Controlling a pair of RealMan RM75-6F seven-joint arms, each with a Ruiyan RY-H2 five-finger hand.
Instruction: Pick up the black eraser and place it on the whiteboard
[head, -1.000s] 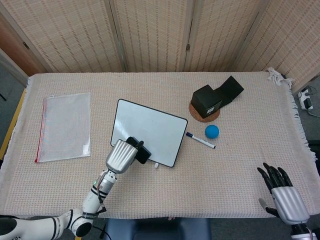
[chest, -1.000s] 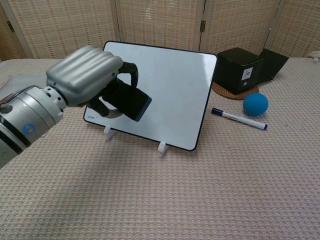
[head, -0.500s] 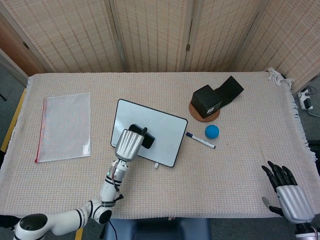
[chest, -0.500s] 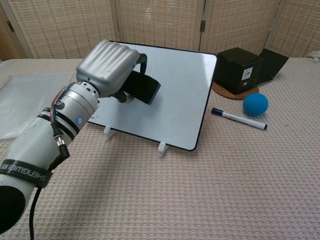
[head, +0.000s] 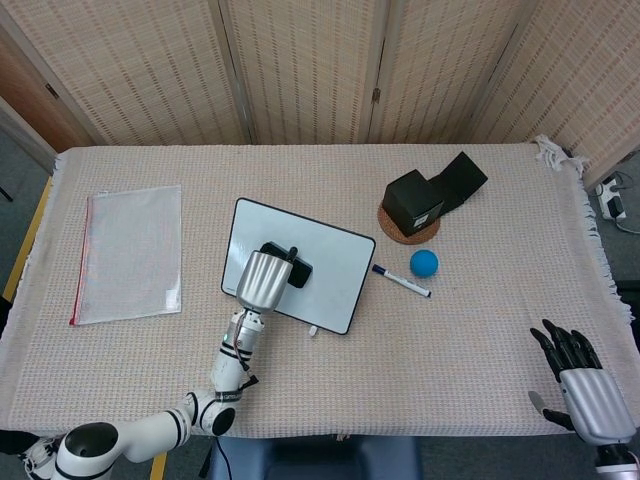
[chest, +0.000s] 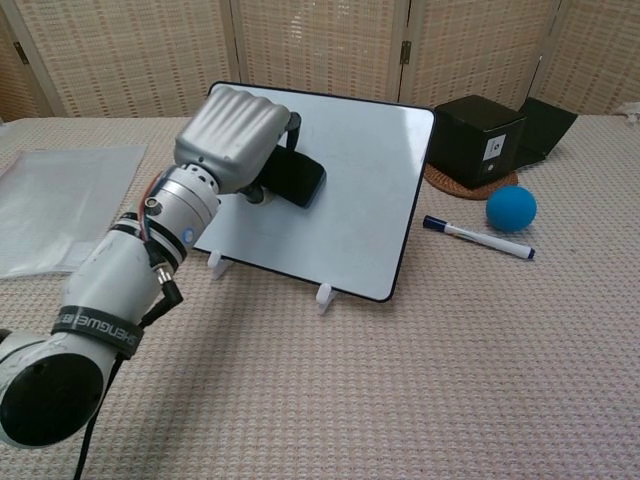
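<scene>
My left hand (head: 265, 277) (chest: 235, 135) grips the black eraser (head: 297, 272) (chest: 298, 181), holding it against or just over the face of the whiteboard (head: 330, 270) (chest: 370, 200); I cannot tell whether they touch. The whiteboard leans tilted on small white feet at the table's middle. My right hand (head: 587, 388) hangs off the table's front right corner with its fingers spread and nothing in it. It does not show in the chest view.
A marker (head: 401, 281) (chest: 478, 238) and a blue ball (head: 424, 263) (chest: 511, 208) lie right of the board. Black boxes (head: 432, 192) (chest: 485, 137) stand on a round coaster behind them. A clear plastic sleeve (head: 130, 252) (chest: 50, 205) lies at the left.
My left hand has carried the eraser forward from the board's front edge onto its face. My right hand has drifted slightly further to the right.
</scene>
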